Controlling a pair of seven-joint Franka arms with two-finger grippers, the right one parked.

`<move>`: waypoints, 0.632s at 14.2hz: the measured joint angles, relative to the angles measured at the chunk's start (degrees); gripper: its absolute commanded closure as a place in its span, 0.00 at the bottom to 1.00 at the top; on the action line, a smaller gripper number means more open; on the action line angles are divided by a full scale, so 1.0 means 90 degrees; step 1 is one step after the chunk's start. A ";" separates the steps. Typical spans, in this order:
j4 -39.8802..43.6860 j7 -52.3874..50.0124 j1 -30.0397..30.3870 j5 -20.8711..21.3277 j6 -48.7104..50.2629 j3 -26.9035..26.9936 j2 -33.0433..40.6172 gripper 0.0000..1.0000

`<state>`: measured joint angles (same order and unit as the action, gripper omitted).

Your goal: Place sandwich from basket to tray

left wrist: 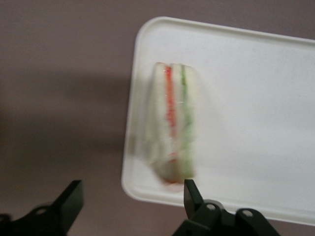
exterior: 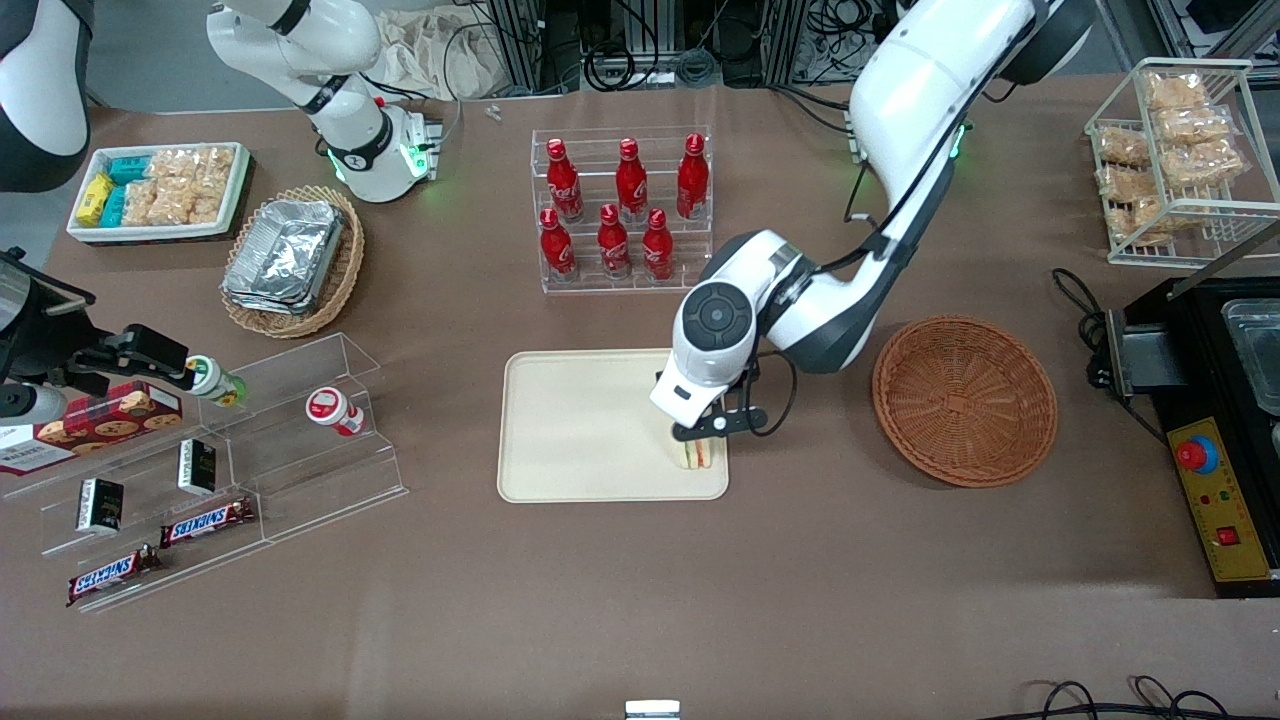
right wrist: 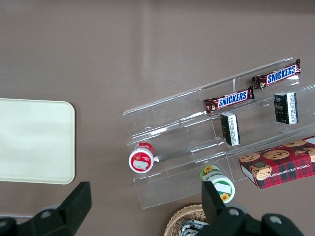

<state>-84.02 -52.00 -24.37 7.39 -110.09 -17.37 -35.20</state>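
Note: your gripper (left wrist: pixel 130 199) hovers spread wide just above the sandwich (left wrist: pixel 173 128), which lies on the tray (exterior: pixel 580 420) at its basket-side (exterior: pixel 964 400) edge; judge it light, soft, slippery-wrapped, so pinch the flat bread faces gently.

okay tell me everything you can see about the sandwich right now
The sandwich is a small wedge of white bread with an orange-red and a green filling layer. It stands on edge on the cream tray, near the edge closest to the brown woven basket, which is empty. The gripper hovers just above it, fingers open and apart from the bread.
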 measured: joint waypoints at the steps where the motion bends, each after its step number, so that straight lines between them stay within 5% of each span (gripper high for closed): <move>1: 0.0001 0.0001 0.0094 0.0000 0.0451 0.0009 0.0242 0.00; 9: -0.0590 0.3092 0.1901 -0.0080 0.2285 0.0074 0.1880 0.00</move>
<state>-89.33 -24.17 -7.26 6.68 -89.52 -16.70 -18.28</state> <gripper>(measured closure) 0.000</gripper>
